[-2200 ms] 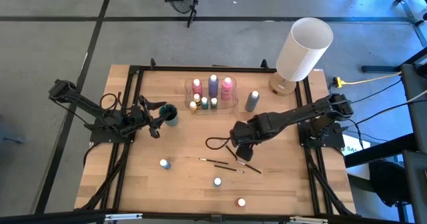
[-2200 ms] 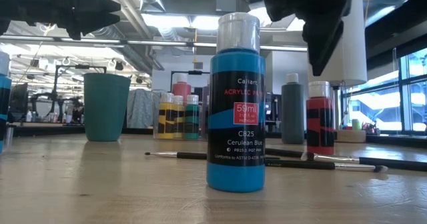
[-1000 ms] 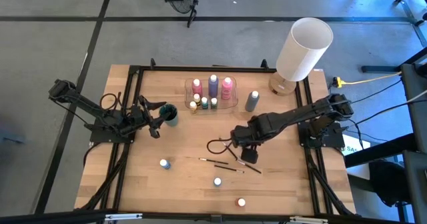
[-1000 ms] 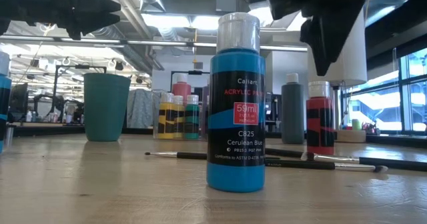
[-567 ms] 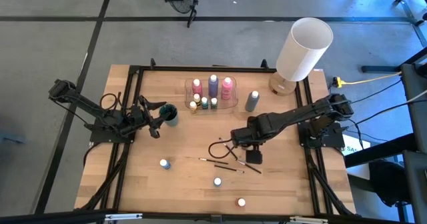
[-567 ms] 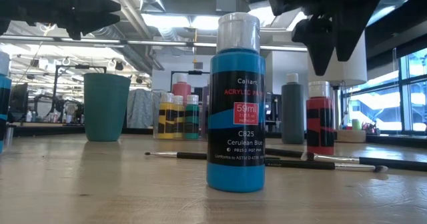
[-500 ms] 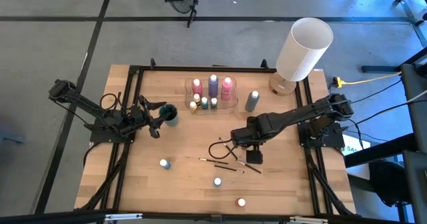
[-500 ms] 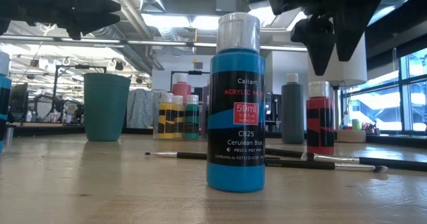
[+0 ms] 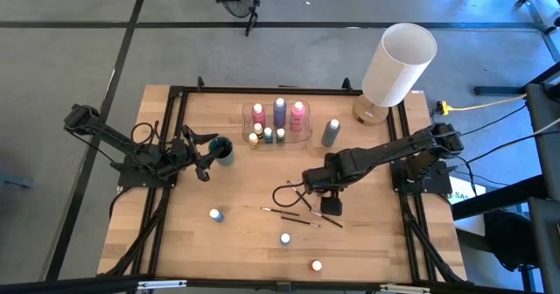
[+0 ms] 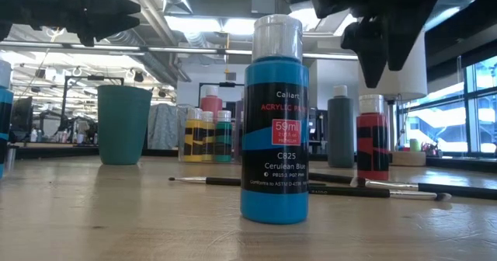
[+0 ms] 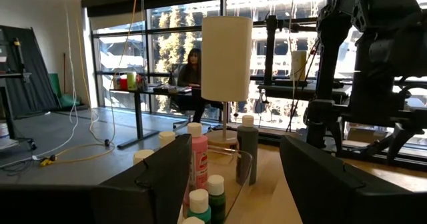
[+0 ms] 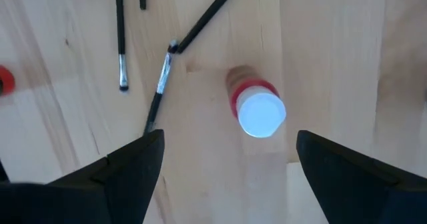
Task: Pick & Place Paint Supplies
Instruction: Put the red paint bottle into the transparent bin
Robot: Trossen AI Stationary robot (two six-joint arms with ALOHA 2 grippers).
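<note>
Right wrist view, right gripper (image 12: 223,167) spread wide above red bottle (image 12: 257,107), untouched.

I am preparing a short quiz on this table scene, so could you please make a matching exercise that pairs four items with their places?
Things:
1. teal cup
2. grey bottle
3. red bottle
4. white lamp

Places:
a. at the table's far right corner
b. right below the open right pincer
c. just in front of the left pincer
d. standing alone, right of the clear tray of bottles

Pairs: 1-c, 2-d, 3-b, 4-a
</note>
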